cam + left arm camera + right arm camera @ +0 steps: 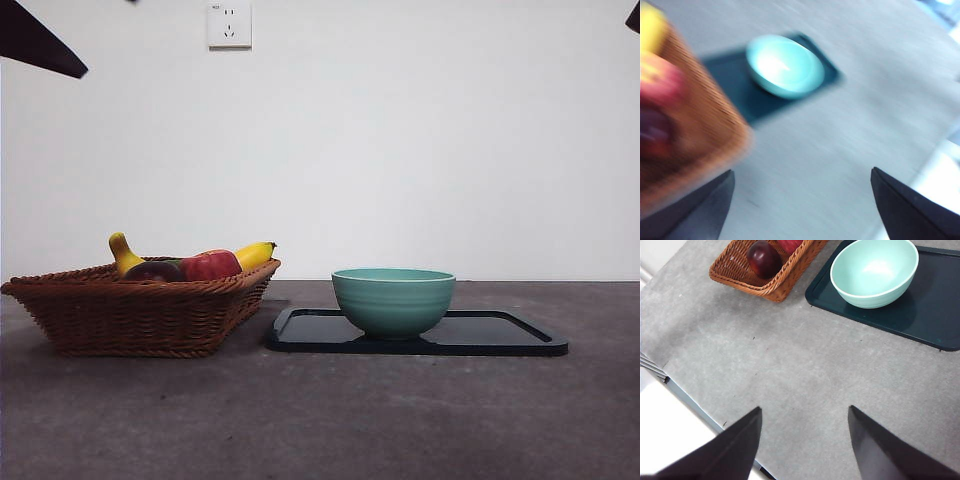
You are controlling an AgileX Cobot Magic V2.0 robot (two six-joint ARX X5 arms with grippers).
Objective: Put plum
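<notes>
The plum (153, 270) is dark maroon and lies in the brown wicker basket (130, 310) at the left, beside a red fruit (212, 265) and a yellow banana (255, 254). The right wrist view shows the plum (763, 258) near a corner of the basket (771, 286). In the blurred left wrist view the plum (654, 131) is a dark smear inside the basket (705, 125). My left gripper (802, 200) hangs open above the table beside the basket. My right gripper (805, 437) is open over bare table, well away from the fruit.
A teal bowl (393, 300) stands on a dark tray (500, 335) to the right of the basket. The bowl (874, 271) looks empty. A table edge (687, 397) runs close to the right gripper. A wall socket (229, 24) is behind.
</notes>
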